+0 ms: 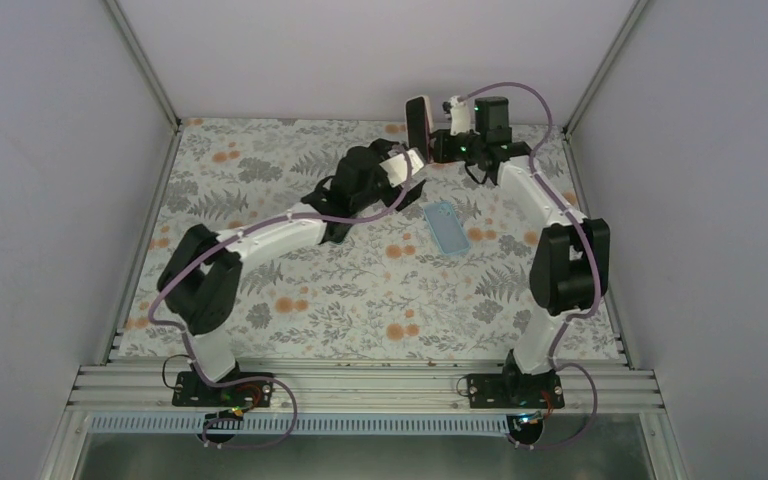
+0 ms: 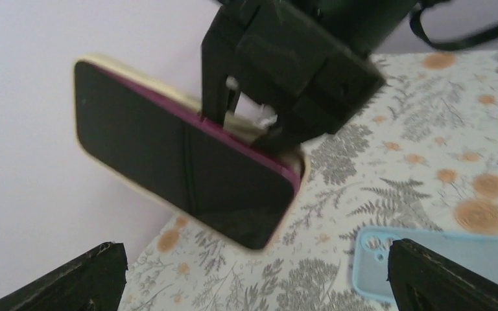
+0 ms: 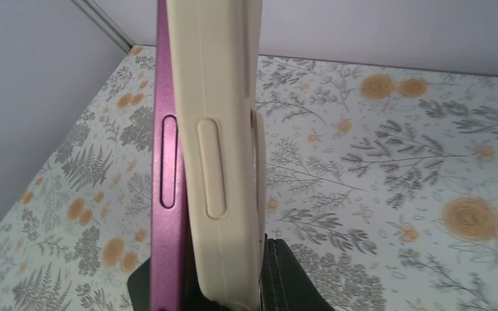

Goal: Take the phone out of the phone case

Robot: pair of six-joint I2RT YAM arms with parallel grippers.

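Observation:
My right gripper (image 1: pixel 440 135) is shut on a phone in a cream case (image 1: pixel 418 122) and holds it upright above the far side of the table. In the right wrist view the magenta phone edge (image 3: pixel 166 162) stands apart from the cream case (image 3: pixel 220 129) along one side, between my jaws (image 3: pixel 214 285). In the left wrist view the phone's dark screen (image 2: pixel 181 162) faces me, with the cream rim (image 2: pixel 97 162) around it. My left gripper (image 1: pixel 415 160) is open and empty just in front of the phone, its fingers (image 2: pixel 71 278) wide apart.
A light blue empty case (image 1: pixel 447 227) lies flat on the floral table (image 1: pixel 340 300) right of centre; it also shows in the left wrist view (image 2: pixel 376 259). The back wall, with metal frame posts (image 1: pixel 150 70) at its corners, stands close behind the phone.

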